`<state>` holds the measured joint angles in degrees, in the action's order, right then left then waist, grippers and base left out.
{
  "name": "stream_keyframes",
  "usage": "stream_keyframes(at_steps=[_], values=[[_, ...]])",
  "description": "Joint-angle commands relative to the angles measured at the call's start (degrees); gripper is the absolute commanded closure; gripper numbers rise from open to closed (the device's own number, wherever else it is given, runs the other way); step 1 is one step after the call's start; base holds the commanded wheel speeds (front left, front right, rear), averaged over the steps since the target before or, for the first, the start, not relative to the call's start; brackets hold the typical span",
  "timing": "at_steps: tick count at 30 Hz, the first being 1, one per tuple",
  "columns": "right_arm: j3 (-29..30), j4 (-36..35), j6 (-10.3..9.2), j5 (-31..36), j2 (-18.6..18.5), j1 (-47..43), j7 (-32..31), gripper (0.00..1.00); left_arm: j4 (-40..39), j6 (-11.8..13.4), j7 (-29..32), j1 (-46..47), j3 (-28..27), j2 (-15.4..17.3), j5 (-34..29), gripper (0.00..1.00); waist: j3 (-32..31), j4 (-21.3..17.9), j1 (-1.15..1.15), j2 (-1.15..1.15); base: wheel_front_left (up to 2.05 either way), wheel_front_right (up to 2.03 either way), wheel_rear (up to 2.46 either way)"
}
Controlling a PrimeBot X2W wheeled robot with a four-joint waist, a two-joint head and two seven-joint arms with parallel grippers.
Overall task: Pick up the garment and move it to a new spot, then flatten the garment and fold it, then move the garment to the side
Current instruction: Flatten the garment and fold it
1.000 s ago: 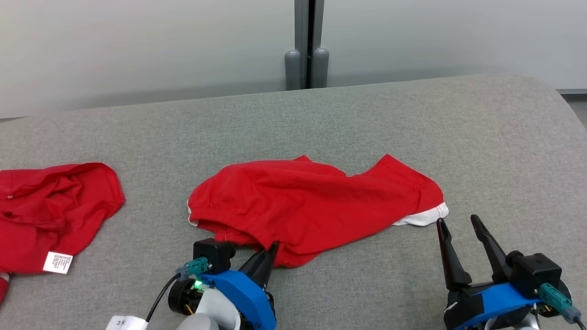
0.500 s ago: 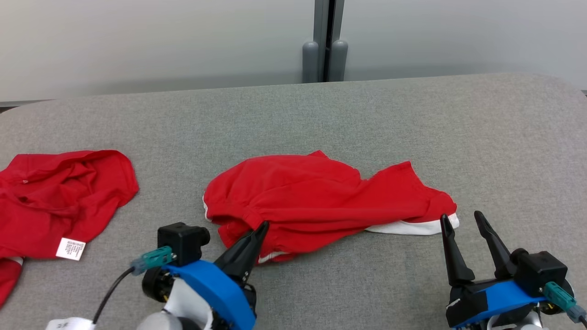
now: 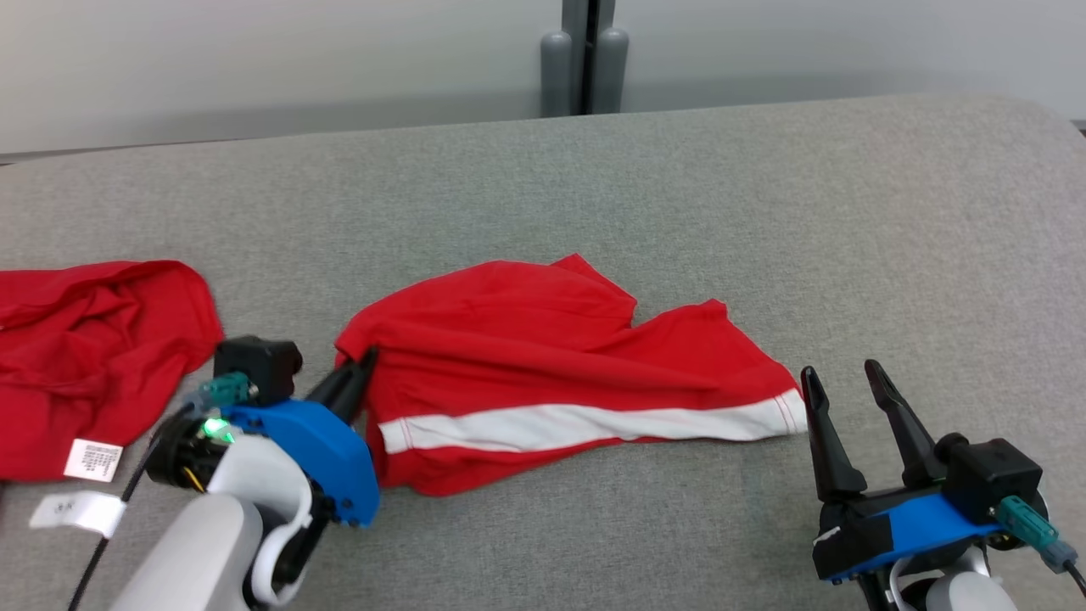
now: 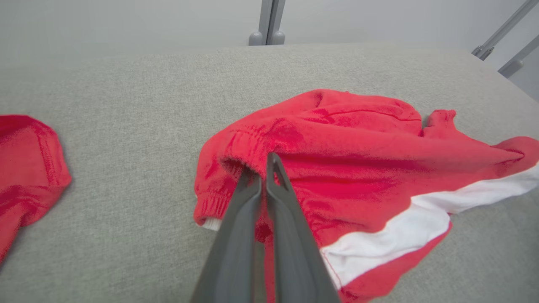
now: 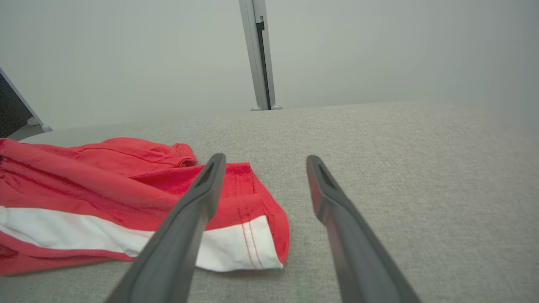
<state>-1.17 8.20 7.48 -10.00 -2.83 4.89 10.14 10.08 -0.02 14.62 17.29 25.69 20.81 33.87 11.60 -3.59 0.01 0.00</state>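
The garment (image 3: 551, 348) is a pair of red shorts with a white stripe, lying crumpled in the middle of the grey padded table (image 3: 679, 187). My left gripper (image 3: 363, 365) is shut on its elastic waistband at the left end, and the pinched fold shows between the fingers in the left wrist view (image 4: 263, 168). The cloth (image 4: 358, 139) trails away to the right from that grip. My right gripper (image 3: 836, 378) stands open just right of the garment's white-hemmed leg end (image 5: 248, 240), holding nothing and apart from the cloth.
A second red garment (image 3: 93, 348) with a white label lies at the table's left edge, also in the left wrist view (image 4: 25, 168). A grey post (image 3: 585, 59) stands against the pale wall behind. Bare table stretches to the far side and the right.
My left gripper has shut on the waistband and drawn it left, turning the front edge over so the white stripe shows. The head camera shifted. My right gripper stays open.
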Motion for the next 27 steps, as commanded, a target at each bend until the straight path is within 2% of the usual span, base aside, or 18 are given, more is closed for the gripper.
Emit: stream_keyframes(at_steps=[1,7,8,9,17,27], values=[[0.1,-0.1,0.03,-0.1,-0.1,0.7,0.2,0.00,0.3,0.0,-0.6,1.4,-0.1,0.1,-0.4,1.00,0.5,-0.6,-0.01,0.00,0.00,0.00,0.00],[0.1,0.3,0.03,0.1,-0.1,1.4,0.4,0.00,10.2,0.5,-4.7,7.3,-0.7,0.0,-3.1,1.00,1.2,-1.7,-0.01,0.00,0.00,0.00,0.00],[0.1,0.4,0.03,0.1,-0.1,1.4,0.4,0.00,11.1,0.3,-5.2,7.6,-0.8,-0.3,-2.9,0.20,1.1,-1.8,-0.01,0.00,0.00,0.00,0.00],[0.1,0.6,0.03,0.1,-0.1,1.3,0.5,0.00,11.9,0.2,-5.7,7.7,-0.8,-0.8,-2.7,0.00,0.9,-1.8,-0.01,0.00,0.00,0.00,0.00],[0.8,1.0,0.03,-0.1,-0.1,-0.3,0.2,0.00,12.9,0.1,-11.7,3.1,-2.4,-3.6,0.4,0.00,-1.8,-0.4,-0.01,0.00,0.00,0.00,0.00],[2.3,-0.3,0.03,0.5,-0.1,-2.1,-1.0,0.00,8.6,-0.8,-26.3,-5.2,-6.2,-5.9,2.6,0.00,-5.0,2.3,-0.01,0.00,0.00,0.00,0.00]])
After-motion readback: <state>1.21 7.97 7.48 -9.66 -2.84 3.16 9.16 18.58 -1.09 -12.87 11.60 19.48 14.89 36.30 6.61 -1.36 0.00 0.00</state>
